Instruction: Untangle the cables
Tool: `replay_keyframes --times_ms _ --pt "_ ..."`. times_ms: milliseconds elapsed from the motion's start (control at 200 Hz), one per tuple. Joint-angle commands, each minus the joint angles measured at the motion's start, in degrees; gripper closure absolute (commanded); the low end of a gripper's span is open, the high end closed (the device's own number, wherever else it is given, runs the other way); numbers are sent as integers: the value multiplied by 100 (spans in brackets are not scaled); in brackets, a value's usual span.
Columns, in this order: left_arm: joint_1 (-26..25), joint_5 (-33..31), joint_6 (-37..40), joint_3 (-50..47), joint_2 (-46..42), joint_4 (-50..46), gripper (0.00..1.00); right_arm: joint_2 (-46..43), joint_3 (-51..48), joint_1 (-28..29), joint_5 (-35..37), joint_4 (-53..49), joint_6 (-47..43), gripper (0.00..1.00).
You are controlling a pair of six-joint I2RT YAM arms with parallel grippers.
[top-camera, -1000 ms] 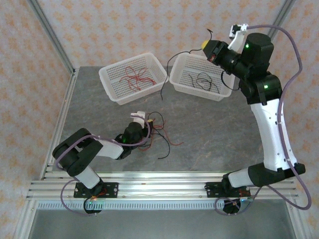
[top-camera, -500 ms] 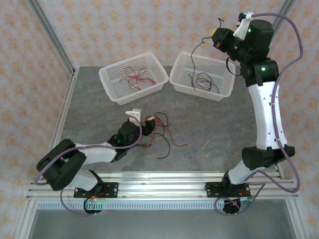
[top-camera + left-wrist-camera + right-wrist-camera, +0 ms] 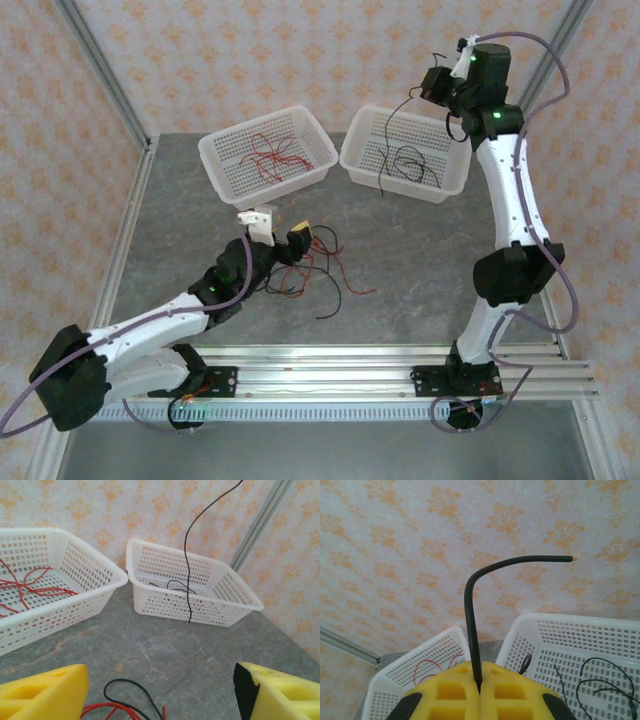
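A tangle of red and black cables [image 3: 318, 262] lies on the grey table. My left gripper [image 3: 288, 243] hovers at its left edge, open, with nothing between its yellow fingers [image 3: 45, 692]; a black loop and red strands [image 3: 125, 705] lie just below the gap. My right gripper [image 3: 428, 85] is raised high over the right basket, shut on one black cable [image 3: 470, 610]. That cable [image 3: 385, 150] hangs down in front of the basket's left end, its tip clear of the table tangle.
Two white mesh baskets stand at the back. The left basket [image 3: 225, 160] holds red cables [image 3: 272, 155]. The right basket [image 3: 355, 160] holds black cables [image 3: 410, 163]. A metal frame post [image 3: 100, 60] runs along the left side, and the arm bases sit on the near rail.
My left gripper has opened and its arm has risen away from the tangle. The right arm has come down, swinging the hanging black cable rightward over the right basket.
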Motion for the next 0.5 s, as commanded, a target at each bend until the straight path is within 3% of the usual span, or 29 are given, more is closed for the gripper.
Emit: replay_keyframes --times_ms 0,200,495 --pt "-91 -285 -27 212 -335 -758 23 165 557 3 261 240 -298 100" --pt "-142 -481 -317 128 -798 -1260 23 211 1473 -7 -19 148 -91 100" --pt "-155 -479 -651 -69 -1088 -1487 24 7 1589 -48 354 603 -131 100"
